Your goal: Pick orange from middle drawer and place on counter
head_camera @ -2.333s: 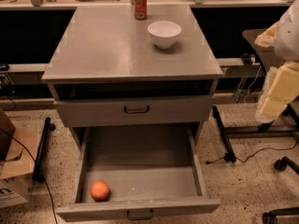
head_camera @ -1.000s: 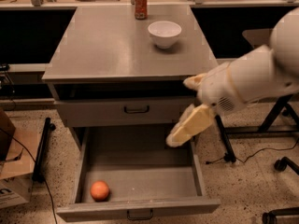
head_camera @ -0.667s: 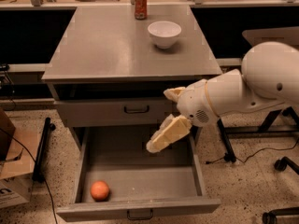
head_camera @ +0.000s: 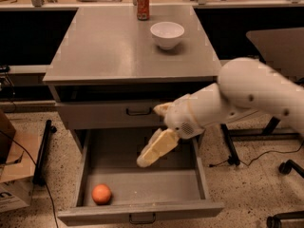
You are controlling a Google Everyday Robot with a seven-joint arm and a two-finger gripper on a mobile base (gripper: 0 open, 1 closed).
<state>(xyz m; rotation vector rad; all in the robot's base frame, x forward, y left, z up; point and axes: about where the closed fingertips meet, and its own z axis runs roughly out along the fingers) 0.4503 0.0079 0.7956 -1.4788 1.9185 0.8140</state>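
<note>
The orange [head_camera: 101, 194] lies in the front left corner of the open drawer [head_camera: 142, 213], which is pulled out at the bottom of the grey cabinet. My gripper [head_camera: 145, 160] hangs over the middle of the drawer's tray, pointing down and to the left. It is to the right of the orange and above it, clearly apart from it. The white arm reaches in from the right. The counter [head_camera: 118, 46] is the flat grey top of the cabinet.
A white bowl [head_camera: 167, 34] and a red-orange drink can [head_camera: 143, 4] stand at the back of the counter. A closed grey drawer front [head_camera: 114, 113] sits above the open drawer. A cardboard box [head_camera: 12, 175] stands on the floor at left, and chair legs [head_camera: 285, 167] at right.
My arm has swung in from the right edge, leftwards and down, so the gripper now hangs over the open drawer. The orange has not moved.
</note>
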